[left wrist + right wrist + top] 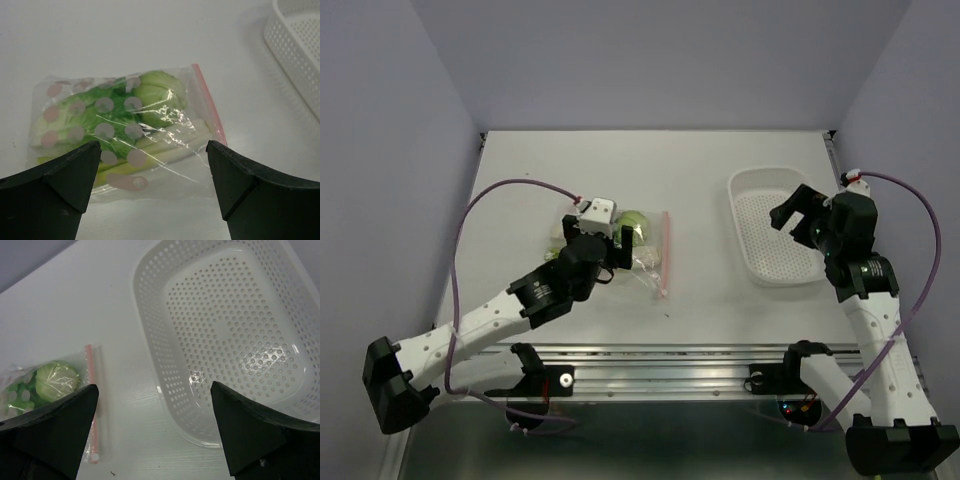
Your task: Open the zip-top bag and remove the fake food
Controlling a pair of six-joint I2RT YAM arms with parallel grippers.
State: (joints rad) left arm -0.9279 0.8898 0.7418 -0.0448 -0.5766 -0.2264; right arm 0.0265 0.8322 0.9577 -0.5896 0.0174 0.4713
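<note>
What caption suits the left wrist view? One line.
Open left gripper above clear plastic zip-top bag holding green fake food.

The fake food [112, 117] lies in the zip-top bag [172, 172] — basket [765, 240] well apart; rightward.

From above, the left hand [617, 252] covers part of the zip-top bag [650, 258].
</note>
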